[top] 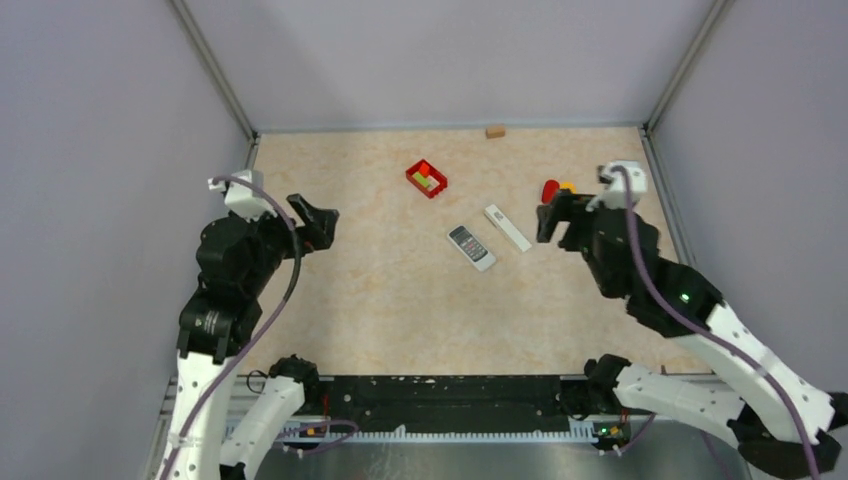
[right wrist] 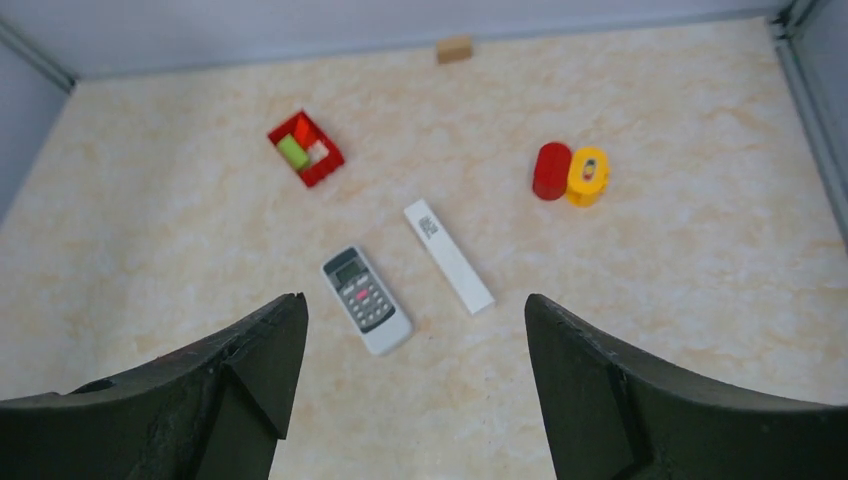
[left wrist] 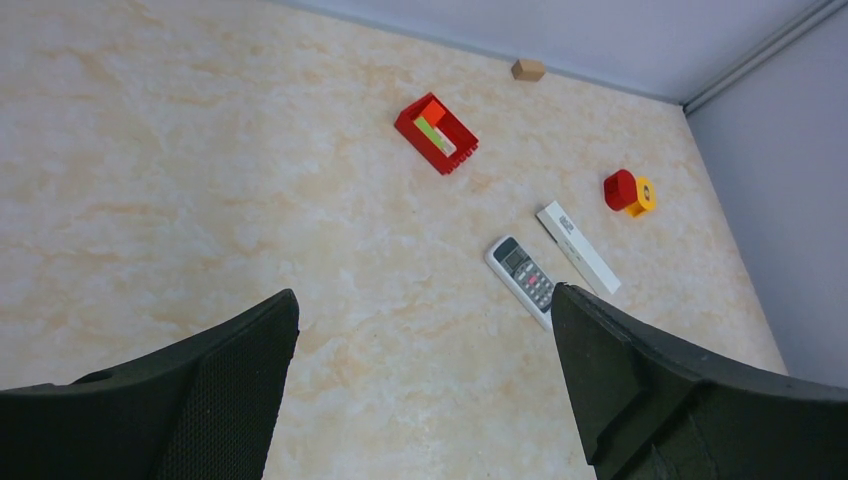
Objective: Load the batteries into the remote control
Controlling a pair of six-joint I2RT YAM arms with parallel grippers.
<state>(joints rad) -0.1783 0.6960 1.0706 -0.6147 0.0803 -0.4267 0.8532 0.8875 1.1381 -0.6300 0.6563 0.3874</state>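
Observation:
The remote control [top: 471, 246] lies face up mid-table, grey-white with a small screen and dark buttons; it also shows as the remote control [left wrist: 524, 275] and the remote control [right wrist: 366, 299]. A slim white bar [top: 507, 227] with a label at one end lies just right of it. No batteries show in any view. My left gripper [top: 318, 222] hovers open at the table's left, well away from the remote, and its jaws [left wrist: 423, 293] are empty. My right gripper [top: 553, 218] hangs open just right of the white bar, with nothing between its jaws [right wrist: 415, 298].
A red tray [top: 427, 178] holding small green and orange pieces sits behind the remote. A red cylinder [right wrist: 551, 170] and a yellow one [right wrist: 587, 175] lie together at the right. A small wooden block [top: 495, 130] rests by the back wall. Grey walls enclose the table.

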